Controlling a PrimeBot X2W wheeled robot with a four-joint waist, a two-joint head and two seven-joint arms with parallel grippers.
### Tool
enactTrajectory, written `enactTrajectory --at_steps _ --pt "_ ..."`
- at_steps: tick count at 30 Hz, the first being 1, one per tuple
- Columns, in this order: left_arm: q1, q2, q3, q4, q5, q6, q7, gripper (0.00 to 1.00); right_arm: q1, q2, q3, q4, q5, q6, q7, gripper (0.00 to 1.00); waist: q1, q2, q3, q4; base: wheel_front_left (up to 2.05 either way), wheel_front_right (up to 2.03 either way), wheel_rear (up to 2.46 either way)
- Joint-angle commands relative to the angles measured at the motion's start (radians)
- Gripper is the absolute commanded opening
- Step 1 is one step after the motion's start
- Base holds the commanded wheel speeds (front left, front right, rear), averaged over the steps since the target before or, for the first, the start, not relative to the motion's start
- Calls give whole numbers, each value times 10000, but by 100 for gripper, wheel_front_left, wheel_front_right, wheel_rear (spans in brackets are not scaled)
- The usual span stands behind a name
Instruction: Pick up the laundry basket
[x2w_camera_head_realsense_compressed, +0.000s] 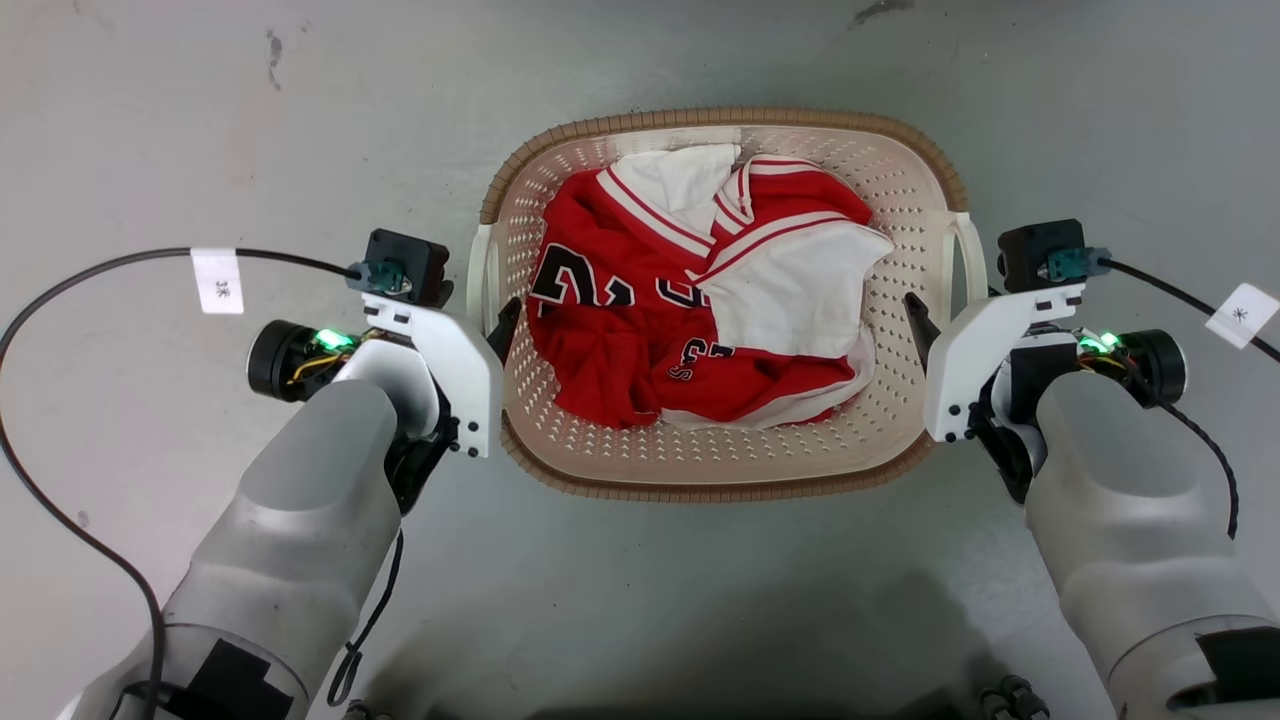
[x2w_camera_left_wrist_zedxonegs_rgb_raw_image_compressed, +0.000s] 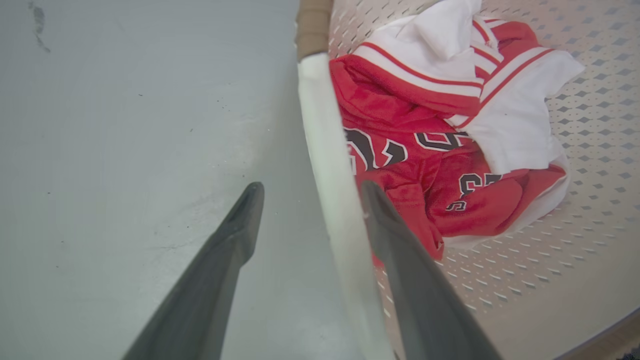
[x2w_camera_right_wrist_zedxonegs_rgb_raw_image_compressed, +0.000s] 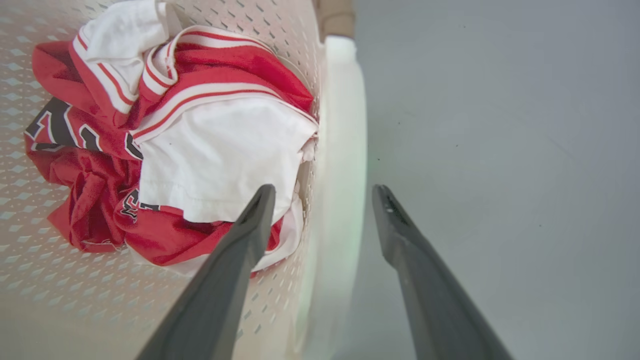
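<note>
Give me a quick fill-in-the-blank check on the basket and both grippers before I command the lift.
1. The laundry basket holds a crumpled jersey that is white and ____.
2. The left gripper straddles the basket's white left ____, one finger inside the basket and one outside.
3. The right gripper has its jaws ____, not closed on anything.
4. The basket stands on the grey ____.

Missing words: red; handle; open; floor.
</note>
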Motion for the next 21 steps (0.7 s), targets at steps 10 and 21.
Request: enactTrajectory --at_steps 10,21 --pt "-412 202 -1131 -96 -1321 -11 313 100 -682 -10 -271 605 -300 -7 133 100 -1 1 244 54 0 0 0" --pt "-404 534 -2282 -389 -2452 -21 449 0 -661 -64 -277 887 -415 -11 300 0 -1 1 230 99 0 0 0"
